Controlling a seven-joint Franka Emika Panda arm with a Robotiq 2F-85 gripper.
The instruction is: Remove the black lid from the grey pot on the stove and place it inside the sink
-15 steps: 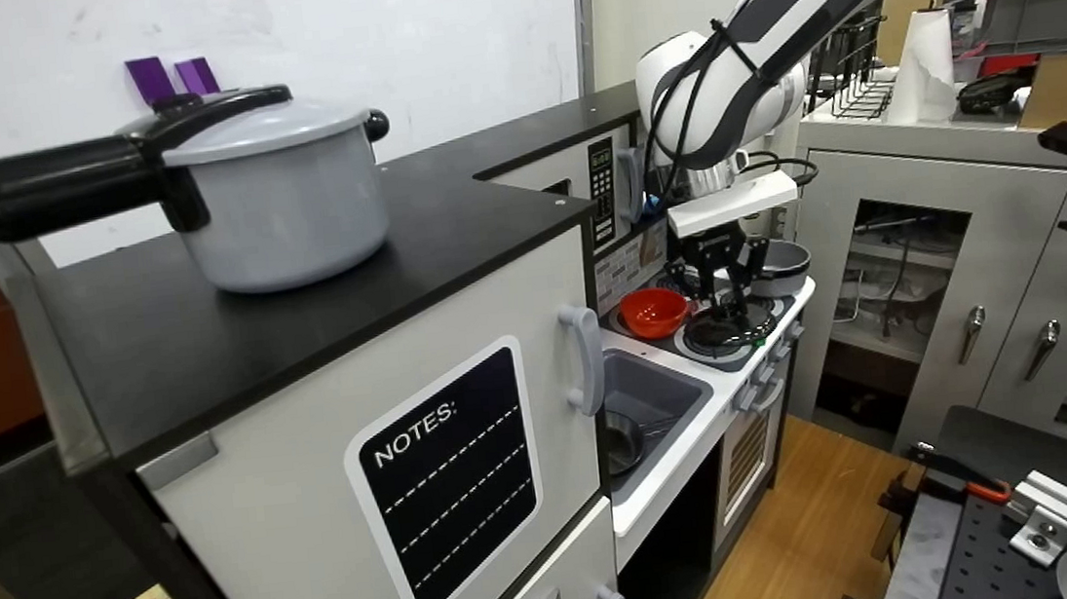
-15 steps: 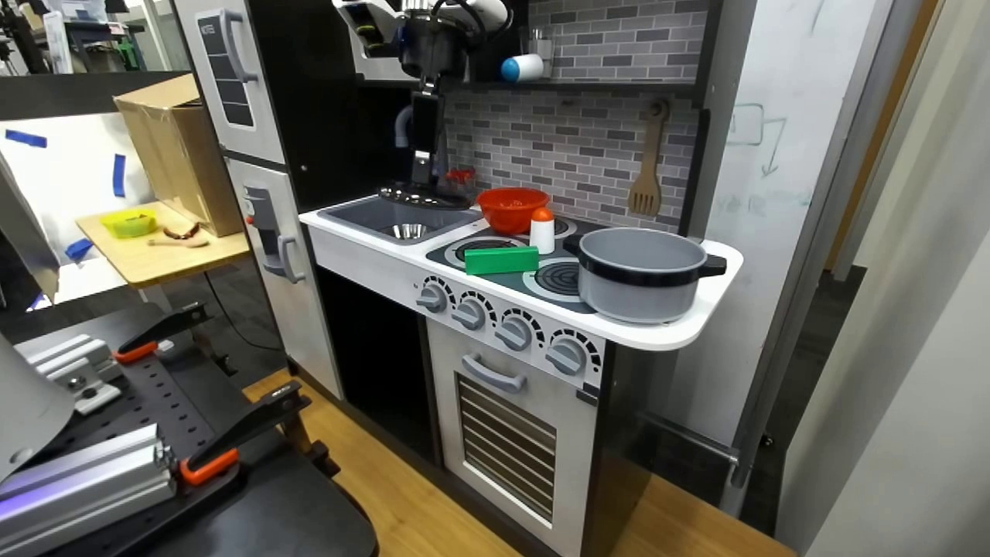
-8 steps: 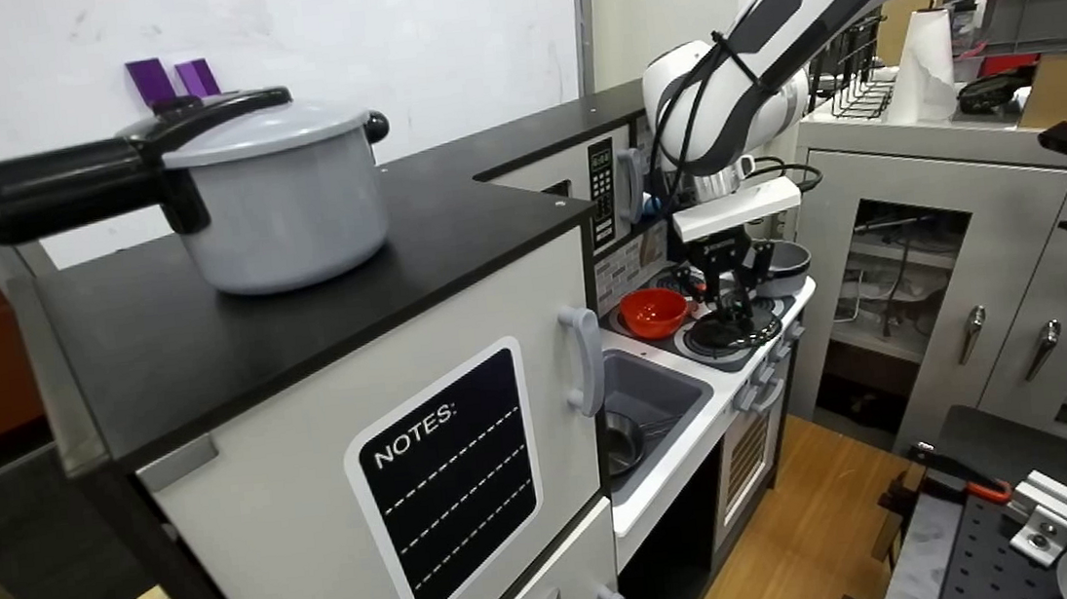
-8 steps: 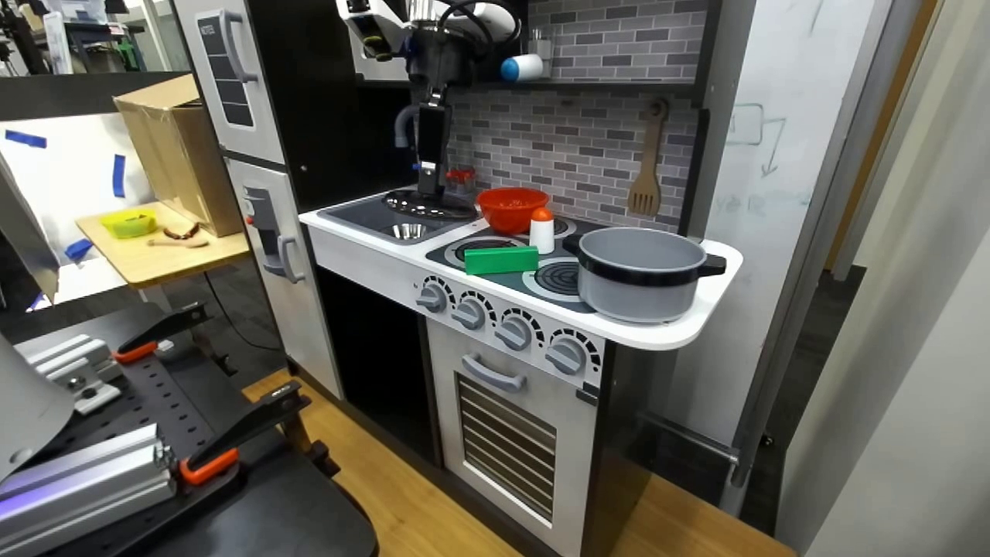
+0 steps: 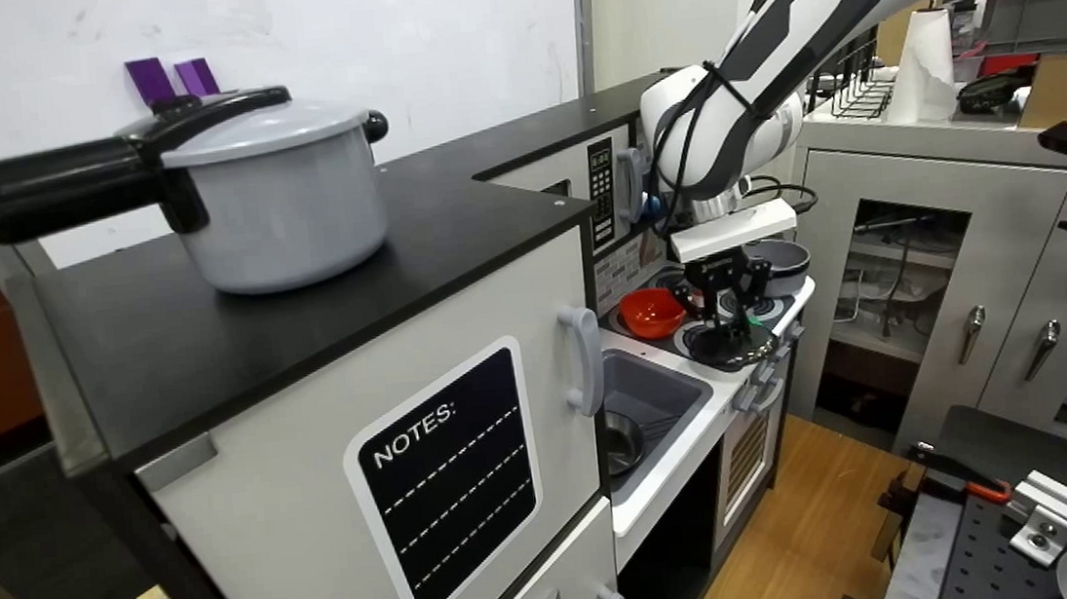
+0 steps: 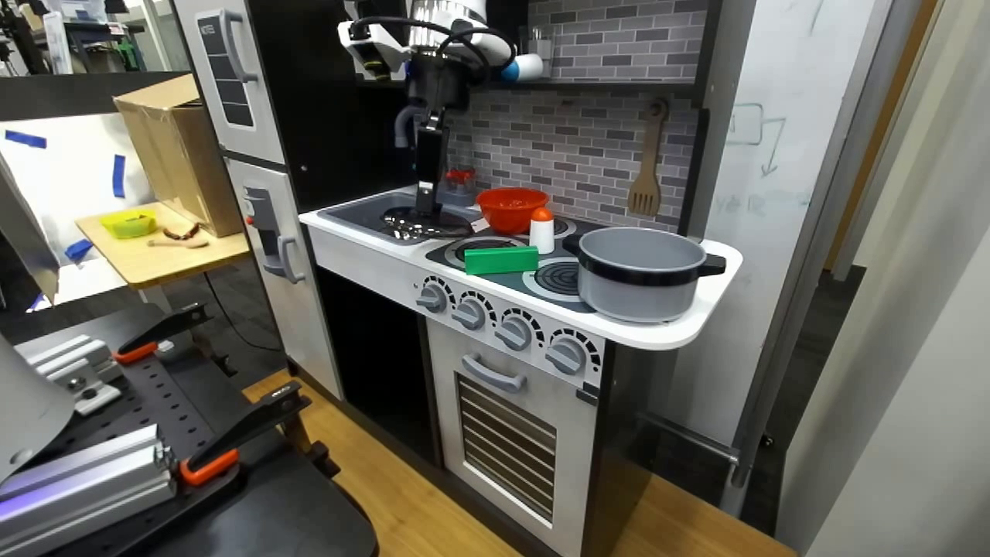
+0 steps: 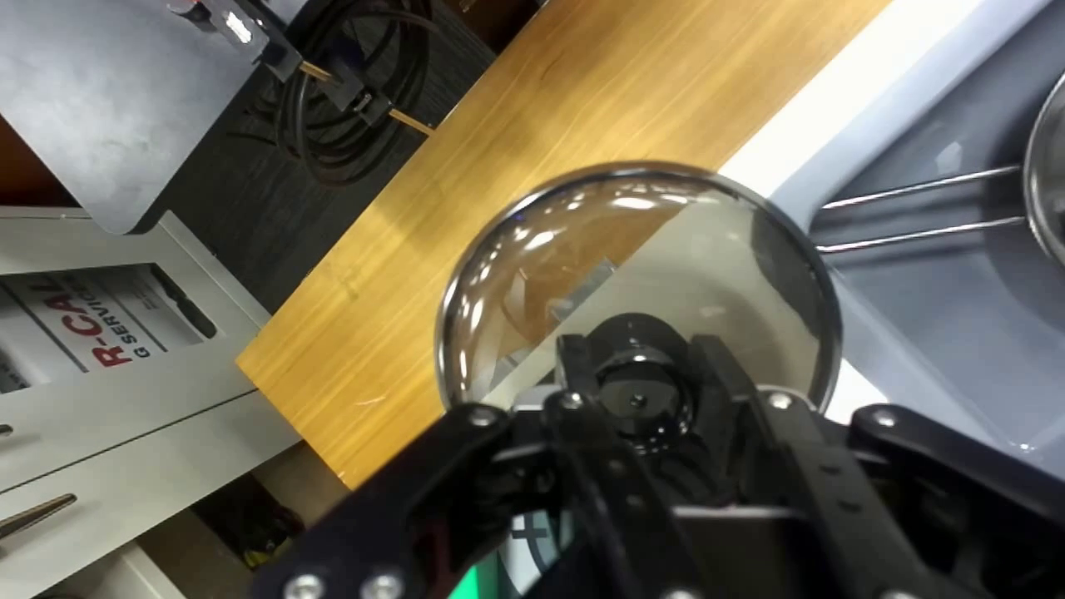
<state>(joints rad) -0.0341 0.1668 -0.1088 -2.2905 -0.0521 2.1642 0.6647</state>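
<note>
Lid [image 7: 645,270]: well off the pot [image 6: 638,300], aloft near the sink [image 7: 948,333], not yet inside. Pinched by the knob [image 7: 639,391] between clamped jaws, likely as the one easy hold. Held roughly level, presumably to land rim-down without rolling.

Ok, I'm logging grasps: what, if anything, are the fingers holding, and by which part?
The see-through lid, by the black knob on its top, pinched between the fingers.

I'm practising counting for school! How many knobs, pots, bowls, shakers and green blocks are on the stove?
Knobs: 4
Grey pots: 1
Red bowls: 1
Orange-topped shakers: 1
Green blocks: 1
Total: 8
</note>
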